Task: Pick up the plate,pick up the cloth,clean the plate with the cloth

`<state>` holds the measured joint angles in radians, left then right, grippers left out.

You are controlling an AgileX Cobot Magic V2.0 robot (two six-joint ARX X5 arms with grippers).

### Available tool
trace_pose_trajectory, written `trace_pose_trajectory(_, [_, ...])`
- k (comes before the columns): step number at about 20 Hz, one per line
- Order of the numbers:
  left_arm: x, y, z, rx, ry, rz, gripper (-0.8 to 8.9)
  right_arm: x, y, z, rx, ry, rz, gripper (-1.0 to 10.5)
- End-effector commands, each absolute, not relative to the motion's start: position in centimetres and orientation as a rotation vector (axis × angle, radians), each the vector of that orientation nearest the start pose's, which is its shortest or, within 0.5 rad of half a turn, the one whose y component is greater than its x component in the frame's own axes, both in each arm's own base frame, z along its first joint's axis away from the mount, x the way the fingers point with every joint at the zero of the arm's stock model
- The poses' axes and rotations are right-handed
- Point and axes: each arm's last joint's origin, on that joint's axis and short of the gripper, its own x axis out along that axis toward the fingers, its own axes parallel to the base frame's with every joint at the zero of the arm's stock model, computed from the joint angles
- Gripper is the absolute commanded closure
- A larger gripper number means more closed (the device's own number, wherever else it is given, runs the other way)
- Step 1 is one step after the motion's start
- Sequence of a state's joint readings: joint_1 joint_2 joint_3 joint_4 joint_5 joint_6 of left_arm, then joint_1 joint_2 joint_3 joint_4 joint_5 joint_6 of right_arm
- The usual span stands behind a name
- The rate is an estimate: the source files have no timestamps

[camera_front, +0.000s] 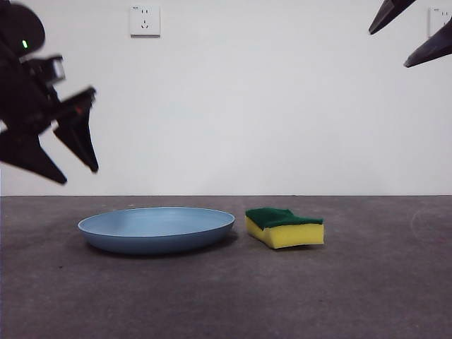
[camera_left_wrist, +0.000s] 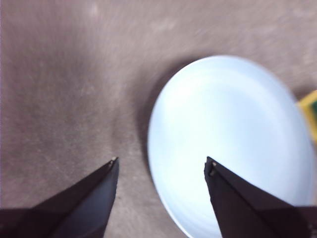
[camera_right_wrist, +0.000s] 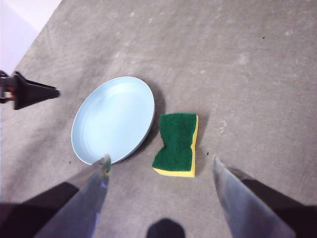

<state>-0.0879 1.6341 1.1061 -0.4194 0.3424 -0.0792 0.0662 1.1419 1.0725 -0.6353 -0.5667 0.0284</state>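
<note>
The light-blue plate (camera_front: 156, 228) lies flat on the grey table, left of centre. The cloth, a yellow sponge with a green top (camera_front: 284, 227), lies just right of it, a small gap apart. My left gripper (camera_front: 79, 174) hangs open above the table to the plate's left; in its wrist view (camera_left_wrist: 161, 166) the plate (camera_left_wrist: 228, 144) lies under one jaw and the sponge's edge (camera_left_wrist: 310, 111) shows beyond. My right gripper (camera_front: 408, 44) is open, high at the top right; its wrist view (camera_right_wrist: 161, 166) shows plate (camera_right_wrist: 113, 119) and sponge (camera_right_wrist: 176, 144) below.
A white wall with a socket (camera_front: 145, 20) stands behind the table. The grey table surface (camera_front: 226, 296) stretches in front of and around the plate and sponge. My left gripper's tip (camera_right_wrist: 29, 91) shows beside the plate in the right wrist view.
</note>
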Motion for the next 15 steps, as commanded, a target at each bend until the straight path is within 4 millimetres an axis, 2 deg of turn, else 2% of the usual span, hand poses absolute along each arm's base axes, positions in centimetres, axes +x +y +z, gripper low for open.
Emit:
trace_pose_trajectory(1, [34.1,-4.4,20.0,-0.198,1.006,-0.362,5.30,22.8,3.1,32.9,0.192,0.691,0.607,6.0])
trace_pose_trajectory(6, [34.9,-5.8,17.9,-0.181,1.043,-0.388,5.31,22.8,3.4,32.9,0.188,0.692,0.618,6.0])
trace_pose_trajectory(15, [35.2,-6.4,16.9,-0.158,1.054,-0.356,5.31,22.7,3.6,32.9,0.188,0.694,0.625,6.0])
